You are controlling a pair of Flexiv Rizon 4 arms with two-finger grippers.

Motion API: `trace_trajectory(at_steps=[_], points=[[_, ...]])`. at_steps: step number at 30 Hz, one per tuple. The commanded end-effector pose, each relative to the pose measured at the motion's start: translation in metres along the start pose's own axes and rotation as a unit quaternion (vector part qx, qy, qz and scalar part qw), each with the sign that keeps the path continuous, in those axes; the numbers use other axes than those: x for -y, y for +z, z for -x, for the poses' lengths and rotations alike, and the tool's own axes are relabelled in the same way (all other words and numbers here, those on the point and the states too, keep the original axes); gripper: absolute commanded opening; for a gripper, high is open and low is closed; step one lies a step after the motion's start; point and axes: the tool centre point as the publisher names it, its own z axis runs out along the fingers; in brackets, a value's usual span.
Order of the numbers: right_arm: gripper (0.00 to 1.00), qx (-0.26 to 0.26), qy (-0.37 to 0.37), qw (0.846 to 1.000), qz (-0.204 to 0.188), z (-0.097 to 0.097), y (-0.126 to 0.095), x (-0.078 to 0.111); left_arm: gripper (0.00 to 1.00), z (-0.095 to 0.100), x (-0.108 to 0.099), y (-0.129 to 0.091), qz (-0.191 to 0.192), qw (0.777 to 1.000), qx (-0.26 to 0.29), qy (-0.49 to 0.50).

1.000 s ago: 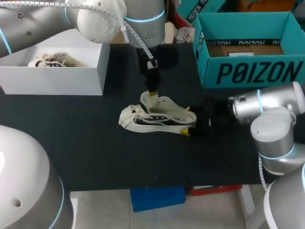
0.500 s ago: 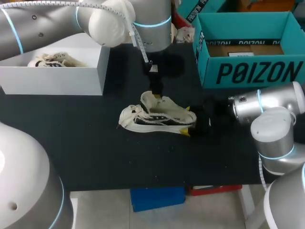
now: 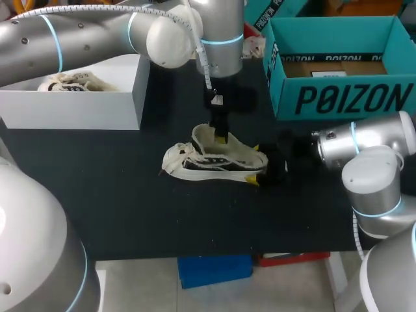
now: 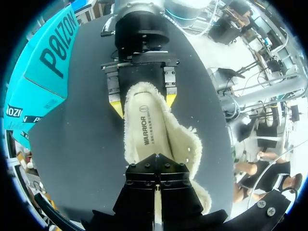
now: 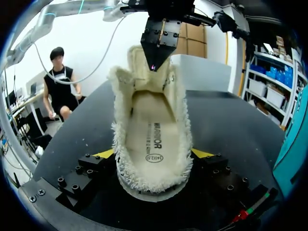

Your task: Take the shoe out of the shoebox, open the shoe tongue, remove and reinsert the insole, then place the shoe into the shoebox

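A cream shoe (image 3: 214, 161) with black side stripes lies on the black table, its tongue (image 3: 200, 136) standing up. My right gripper (image 3: 255, 165) is shut on the shoe's heel, one yellow-tipped finger (image 5: 105, 154) on each side. The printed insole (image 5: 153, 139) shows inside the shoe (image 5: 149, 120). My left gripper (image 3: 221, 137) points down into the shoe's opening just behind the tongue, fingers shut with nothing seen held. In the left wrist view its shut fingers (image 4: 144, 190) sit over the insole (image 4: 147, 130), facing the right gripper (image 4: 143, 103). The teal shoebox (image 3: 344, 97) stands open at back right.
A white box (image 3: 97, 101) with another cream shoe (image 3: 75, 82) in it stands at the back left. Bare black table (image 3: 130, 214) stretches in front of the shoe to the near edge.
My left arm has swung to the right, carrying its shut gripper from above the tongue towards the shoe's opening. The shoe and the right gripper have stayed put.
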Motion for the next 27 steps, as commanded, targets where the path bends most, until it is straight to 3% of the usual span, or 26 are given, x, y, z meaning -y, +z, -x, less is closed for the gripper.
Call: trace_trajectory(at_steps=[1,27], points=[[0.00,0.000,0.001,1.000,-0.001,0.000,0.002,0.001,0.00,0.007,0.003,0.012,-0.002,1.000,-0.021,-0.008],[0.00,0.000,0.001,1.000,-0.001,0.000,0.002,0.001,0.00,-0.020,0.004,0.073,-0.014,0.997,-0.065,-0.038]])
